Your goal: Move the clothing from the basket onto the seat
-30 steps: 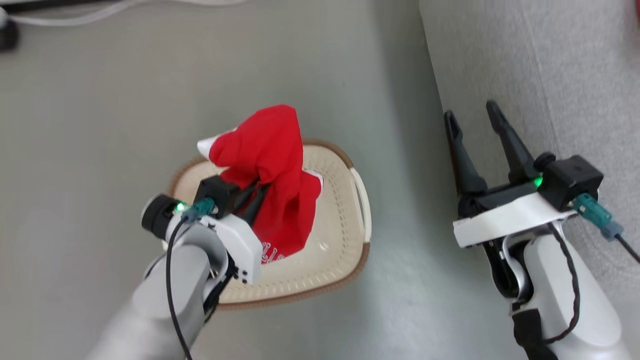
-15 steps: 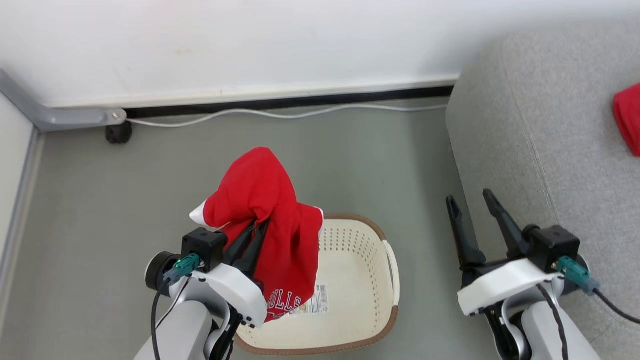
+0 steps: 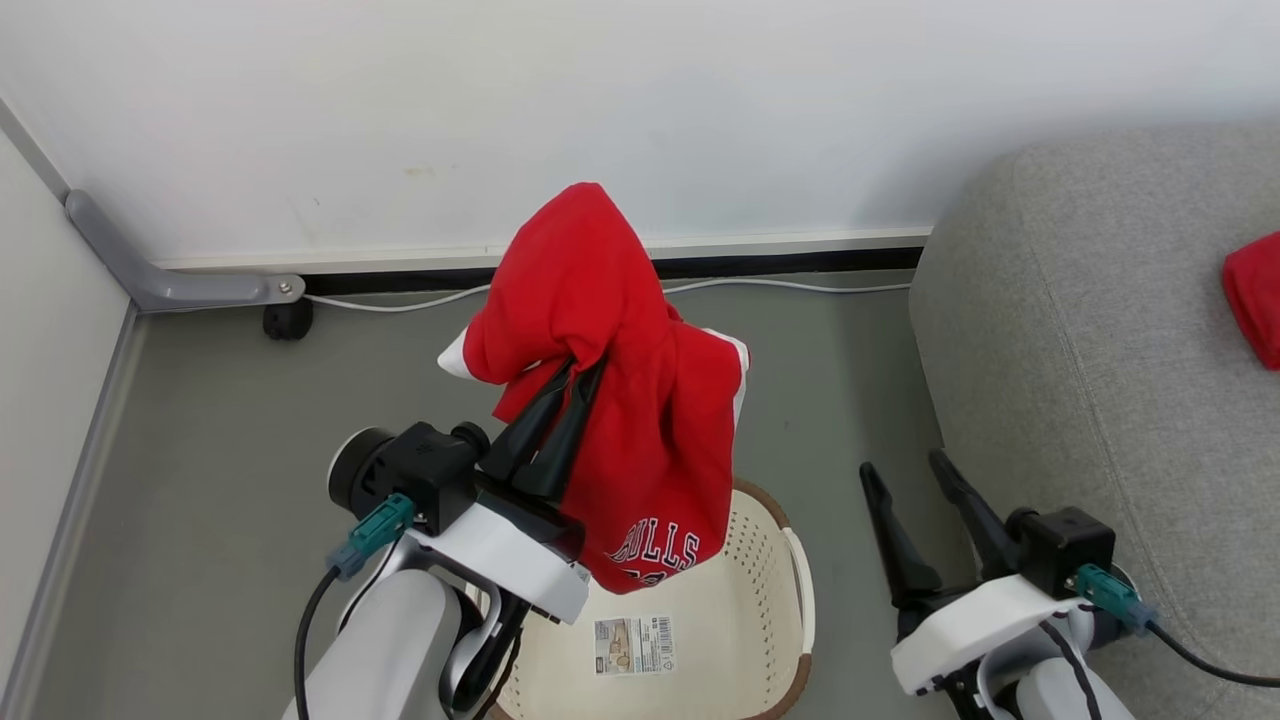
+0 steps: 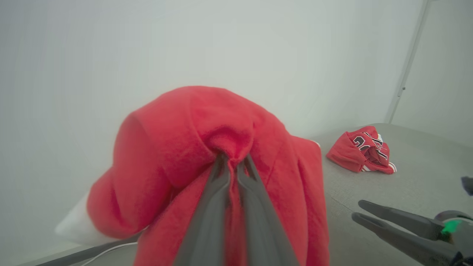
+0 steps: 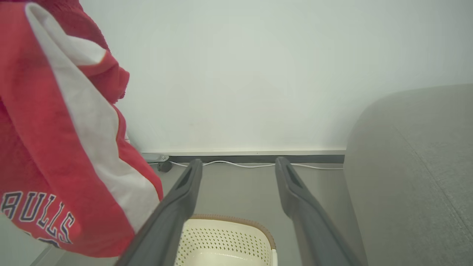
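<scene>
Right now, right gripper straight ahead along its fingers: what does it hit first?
Probably the white wall; the right gripper points between the held red garment and the sofa. Depth unclear.

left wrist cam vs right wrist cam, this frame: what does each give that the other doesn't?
Left wrist: the left pincer shut on the held garment, and a second garment lying crumpled on the sofa.
Right wrist: the basket below the pincer, and the BULLS lettering on the held garment's hanging end.
Both: the held garment, the sofa, the wall, and the right pincer, which is open.
</scene>
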Robot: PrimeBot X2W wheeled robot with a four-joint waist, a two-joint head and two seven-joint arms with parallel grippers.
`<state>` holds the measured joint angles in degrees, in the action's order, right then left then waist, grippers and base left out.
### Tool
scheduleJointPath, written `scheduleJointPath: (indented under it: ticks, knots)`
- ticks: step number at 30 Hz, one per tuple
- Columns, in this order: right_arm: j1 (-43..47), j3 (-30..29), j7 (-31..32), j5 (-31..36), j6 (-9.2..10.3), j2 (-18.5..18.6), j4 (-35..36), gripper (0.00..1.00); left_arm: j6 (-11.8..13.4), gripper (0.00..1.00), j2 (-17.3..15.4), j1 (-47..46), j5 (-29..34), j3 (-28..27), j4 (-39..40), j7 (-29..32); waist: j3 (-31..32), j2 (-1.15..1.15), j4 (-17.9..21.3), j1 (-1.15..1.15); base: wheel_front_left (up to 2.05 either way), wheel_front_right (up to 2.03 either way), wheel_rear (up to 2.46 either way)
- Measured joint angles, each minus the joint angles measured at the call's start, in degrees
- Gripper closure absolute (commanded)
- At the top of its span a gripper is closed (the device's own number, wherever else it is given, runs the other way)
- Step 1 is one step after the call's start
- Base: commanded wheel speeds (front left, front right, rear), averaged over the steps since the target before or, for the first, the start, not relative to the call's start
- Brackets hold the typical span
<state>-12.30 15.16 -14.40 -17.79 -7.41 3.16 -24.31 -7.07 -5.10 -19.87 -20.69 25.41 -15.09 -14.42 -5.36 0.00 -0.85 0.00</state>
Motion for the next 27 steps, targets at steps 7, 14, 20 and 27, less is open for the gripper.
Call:
scheduleJointPath:
  ticks: [7,14,20,27]
  knots:
    - [-0.99,7.82,0.01,-3.57,0.0,0.07,9.33,0.0,-0.01,1.0,-1.02,0.0,-0.2,1.7,2.07,0.01,-0.54,0.0,0.61,0.0,0.0,0.0,0.0]
    - [-4.54,12.33,0.0,-2.58,0.0,0.23,18.75,0.0,-0.01,1.0,-1.15,0.0,-0.57,3.45,2.98,0.01,-1.89,0.0,-0.1,0.0,0.0,0.0,0.0]
    - [-7.14,17.12,0.0,-3.58,0.0,1.31,10.53,0.0,-0.02,1.0,-1.51,-0.09,-0.76,6.0,3.64,0.02,-2.38,0.0,-1.89,0.0,0.0,0.0,0.0]
    - [-12.12,25.75,-0.01,-9.68,0.0,1.97,2.33,0.0,-0.02,1.0,-1.8,-0.42,-2.21,8.92,4.35,0.03,-2.91,0.0,-3.2,0.0,0.0,0.0,0.0]
